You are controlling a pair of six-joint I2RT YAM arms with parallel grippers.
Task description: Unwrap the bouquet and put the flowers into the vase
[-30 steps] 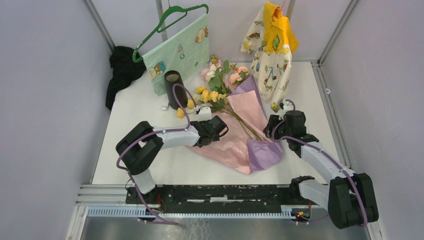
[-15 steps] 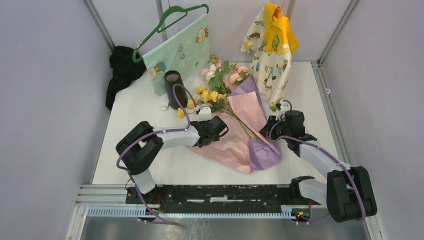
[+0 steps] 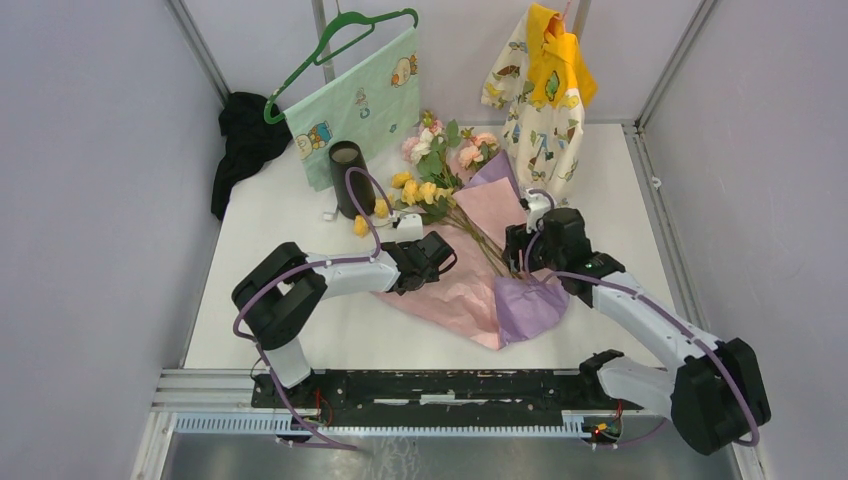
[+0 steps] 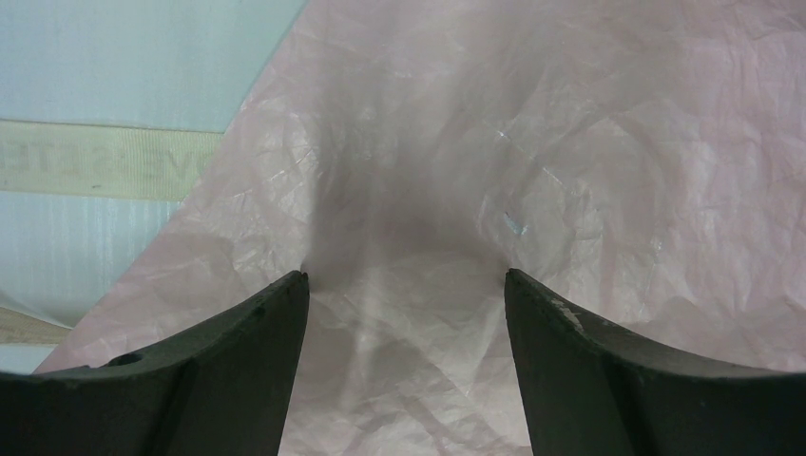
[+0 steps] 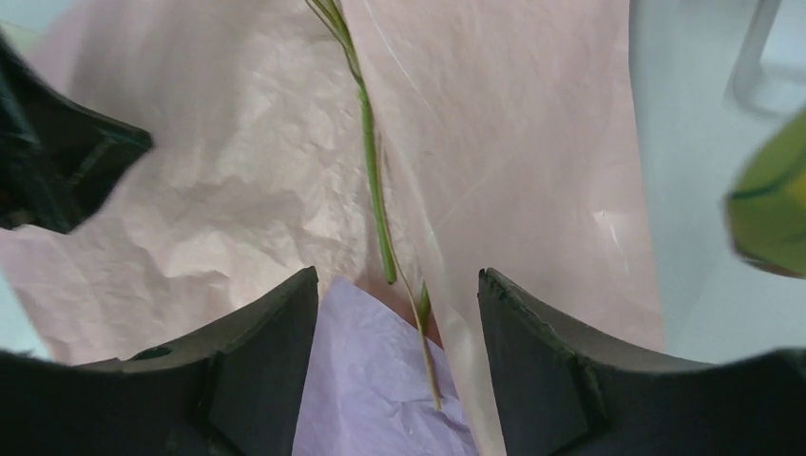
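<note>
The bouquet lies unwrapped: yellow, pink and cream flowers [image 3: 432, 172] fan out at the back, and their green stems [image 3: 487, 248] run down across spread pink paper [image 3: 462, 287] and a lilac sheet [image 3: 528, 305]. The black vase [image 3: 346, 176] stands upright left of the blooms. My left gripper [image 3: 447, 258] rests open on the pink paper's left part; its wrist view shows crinkled pink paper [image 4: 532, 142] between the fingers. My right gripper [image 3: 513, 252] is open over the stem ends; thin stem tips [image 5: 373, 190] and lilac paper [image 5: 366, 380] lie between its jaws [image 5: 397, 275].
A mint cloth on a green hanger [image 3: 361, 100] leans just behind the vase. A yellow patterned child's shirt [image 3: 541, 95] hangs at the back right, and a black cloth bundle [image 3: 245, 148] sits at the back left. Loose yellow blooms [image 3: 361, 227] lie by the vase's foot.
My right arm has swung left and forward from the paper's right edge to the stem ends; its jaws narrowed and then spread again. The left arm has stayed still.
</note>
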